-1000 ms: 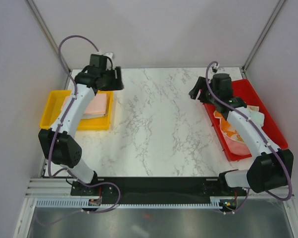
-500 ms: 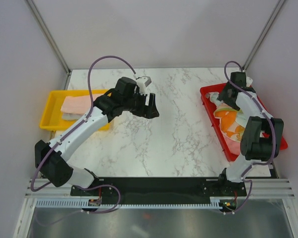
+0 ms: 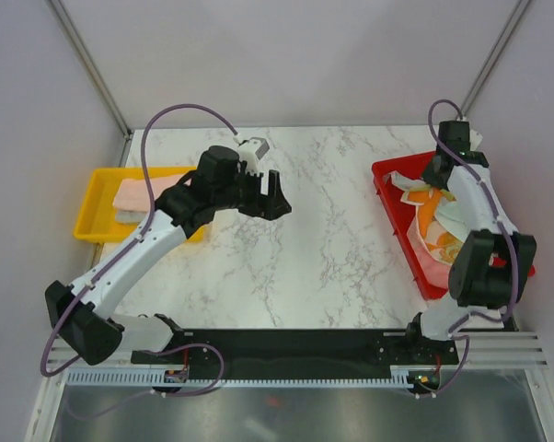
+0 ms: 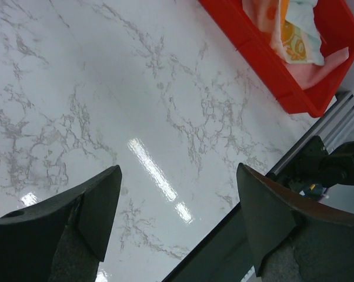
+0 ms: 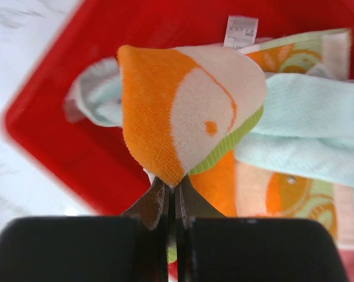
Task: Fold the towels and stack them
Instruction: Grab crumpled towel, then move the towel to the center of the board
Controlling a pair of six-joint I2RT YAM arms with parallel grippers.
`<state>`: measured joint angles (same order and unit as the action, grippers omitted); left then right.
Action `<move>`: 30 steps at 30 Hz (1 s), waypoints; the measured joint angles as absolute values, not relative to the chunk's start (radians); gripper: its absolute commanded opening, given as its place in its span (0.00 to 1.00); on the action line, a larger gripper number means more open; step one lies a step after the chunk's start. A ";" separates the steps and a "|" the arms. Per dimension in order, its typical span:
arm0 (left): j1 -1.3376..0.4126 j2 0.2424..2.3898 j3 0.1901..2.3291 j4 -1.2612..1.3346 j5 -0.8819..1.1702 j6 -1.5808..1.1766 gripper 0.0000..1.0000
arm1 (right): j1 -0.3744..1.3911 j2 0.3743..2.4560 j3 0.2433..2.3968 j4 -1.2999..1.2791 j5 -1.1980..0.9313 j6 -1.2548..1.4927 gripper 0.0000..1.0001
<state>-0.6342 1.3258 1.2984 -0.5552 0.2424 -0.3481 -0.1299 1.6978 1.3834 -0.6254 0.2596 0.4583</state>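
A white marble-patterned tabletop (image 3: 332,239) fills the middle of the overhead view, and we see two robot arms bolted at its near edge. The left arm (image 3: 139,249) reaches diagonally from the near left corner toward the tabletop's centre. The right arm (image 3: 479,207) stretches straight back along the right side, above a red bin (image 3: 401,235) that sits at the tabletop's right edge. A smaller yellow bin (image 3: 93,207) sits at the left edge, partly hidden by the left arm.

Inside the red bin lies a loose heap of towels. We make out an orange towel (image 5: 183,111) printed with white shapes and edged in yellow-green. A mint green towel (image 5: 306,129) lies across it on one side. A pale pink towel (image 3: 433,267) lies at the near end of the bin. In the yellow bin rests a folded pink towel (image 3: 134,193), lying flat.

The left gripper (image 4: 177,200) hangs over bare marble near the centre, its dark fingers (image 4: 97,205) spread wide apart with nothing between them. The right gripper (image 5: 172,194) is over the far end of the red bin. Its jaws are pressed together on a bunched fold of the orange towel, and the rest of that towel trails down into the bin.
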 measured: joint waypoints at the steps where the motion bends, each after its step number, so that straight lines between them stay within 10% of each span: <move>1: -0.634 1.306 1.298 -0.553 0.235 -0.351 0.88 | -0.125 1.632 1.394 -0.654 0.255 0.456 0.00; 11: -0.503 1.190 1.333 -0.603 0.110 -0.385 0.84 | 0.313 1.182 1.357 -0.574 -0.037 0.505 0.00; 25: -0.297 1.174 1.090 -0.649 0.150 -0.468 0.82 | 0.968 1.609 0.948 -0.272 -0.136 0.636 0.04; 30: -0.296 1.195 1.084 -0.649 0.160 -0.480 0.81 | 1.112 1.661 0.995 -0.189 -0.164 0.601 0.35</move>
<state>-0.2962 1.1954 1.0836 -0.6491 0.1596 -0.4797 1.1122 1.6608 0.9955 -0.1886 -0.1642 0.6014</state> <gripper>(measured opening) 0.819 0.215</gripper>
